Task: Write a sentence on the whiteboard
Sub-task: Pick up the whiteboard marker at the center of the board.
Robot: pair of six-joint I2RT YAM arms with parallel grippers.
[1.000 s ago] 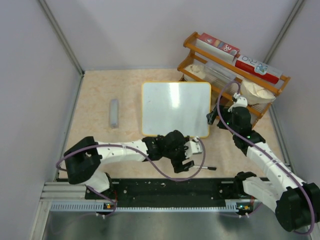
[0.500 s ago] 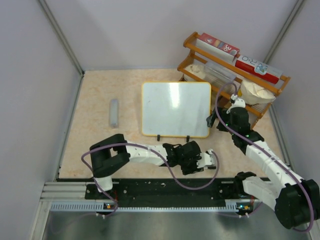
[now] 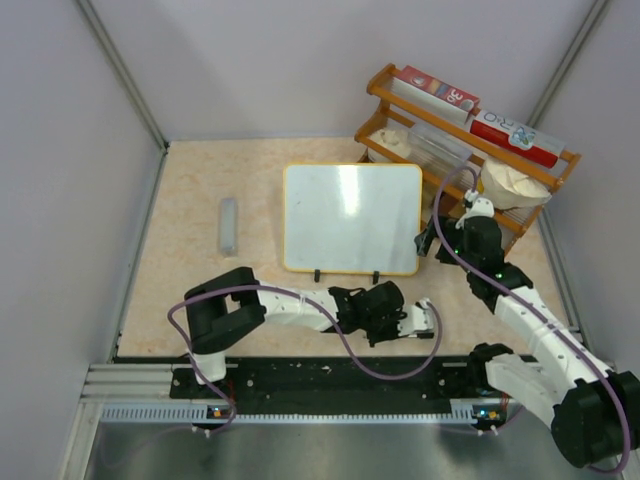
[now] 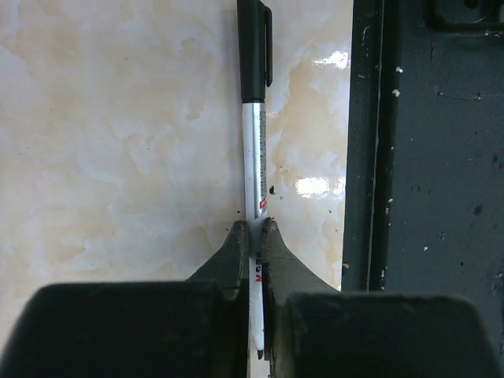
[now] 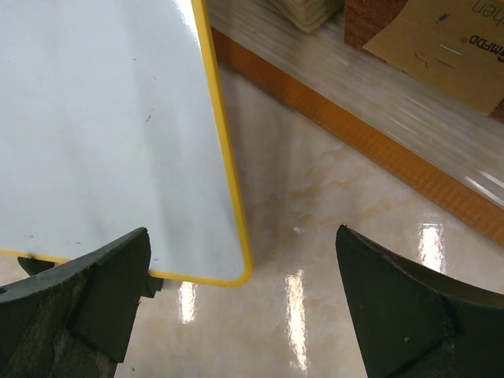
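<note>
Top external view shows a wooden rack [image 3: 378, 80] at the table's [image 3: 200, 190] far right corner. Two red-and-white boxes [image 3: 437, 88] lie along its upper shelf, and cream-coloured bundles [image 3: 515, 182] are tucked below them; what the bundles are I cannot tell. Just beside the rack, the whiteboard [image 3: 350, 215] lies flat near the middle of the table, a glossy white rectangle with rounded corners, a thin yellow-orange rim and two small black feet [image 3: 317, 274] sticking out at its near edge. Its face reads as plain white with a band of glare, and the right wrist view shows only a few tiny specks on it. A grey oblong block [image 3: 229, 225] lies well apart to the left. The left gripper [image 3: 405, 320] sits low at the near edge of the table, its fingers pressed together on a marker [image 4: 253, 157] with a white barrel and a black cap, which lies flat alongside the black base rail [image 4: 425, 157]. The right gripper [image 3: 428, 238] is spread wide with nothing held, the board's near right corner lying between its fingers [image 5: 94, 291]; whether either finger touches the rim I cannot tell.
</note>
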